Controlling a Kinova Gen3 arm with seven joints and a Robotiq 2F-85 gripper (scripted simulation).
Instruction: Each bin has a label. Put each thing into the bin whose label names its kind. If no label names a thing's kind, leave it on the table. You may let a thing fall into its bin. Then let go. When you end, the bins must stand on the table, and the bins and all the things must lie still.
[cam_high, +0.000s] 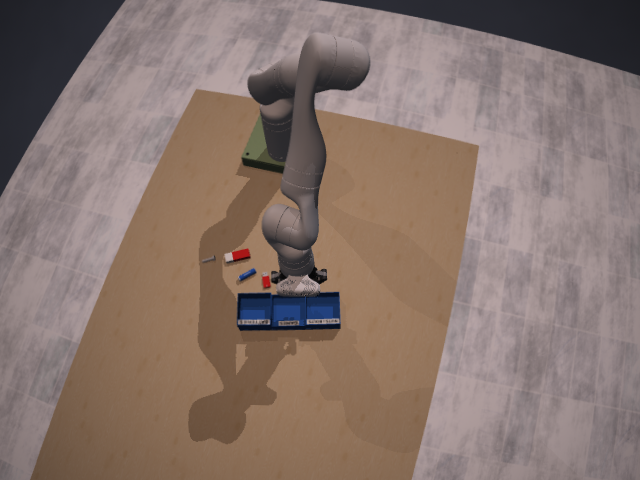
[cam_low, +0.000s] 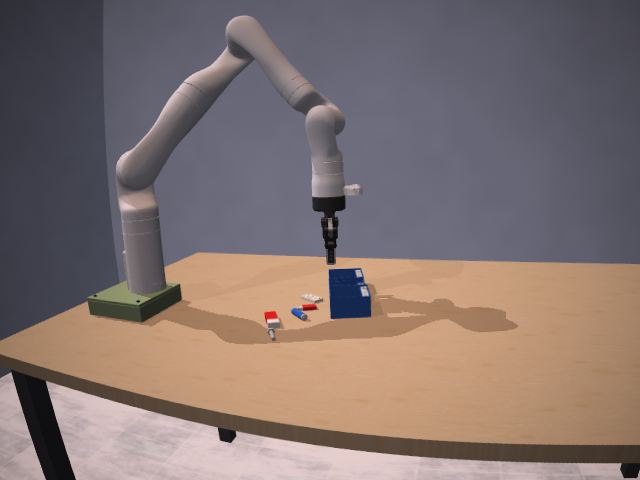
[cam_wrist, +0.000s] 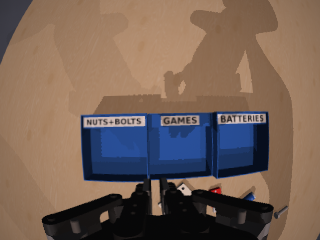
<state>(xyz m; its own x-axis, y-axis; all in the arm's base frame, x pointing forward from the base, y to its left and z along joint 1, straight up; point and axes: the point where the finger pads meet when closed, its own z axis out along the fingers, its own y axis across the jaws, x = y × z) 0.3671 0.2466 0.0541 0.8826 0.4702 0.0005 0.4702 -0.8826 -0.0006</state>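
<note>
My gripper (cam_low: 330, 261) (cam_wrist: 155, 187) is shut to a narrow gap with nothing visible between the fingertips; it hangs above the near edge of the bins. The joined blue bins are labelled NUTS+BOLTS (cam_wrist: 117, 168), GAMES (cam_wrist: 180, 167) and BATTERIES (cam_wrist: 242, 163); no thing shows inside them. On the table lie a white domino (cam_low: 311, 298) (cam_wrist: 183, 189), a red USB stick (cam_high: 266, 282) (cam_low: 309, 306), a blue battery (cam_high: 247, 274) (cam_low: 298, 313), a red-and-white eraser (cam_high: 239, 254) (cam_low: 271, 317) and a grey bolt (cam_high: 208, 259) (cam_wrist: 281, 212). The arm hides the domino in the top view.
The wooden table (cam_high: 382, 227) (cam_low: 439, 372) carries the arm's green base (cam_high: 254, 149) (cam_low: 133, 302). The loose things lie on the base side of the bins, with the USB stick and domino nearest them. The arm's shadows cross the table.
</note>
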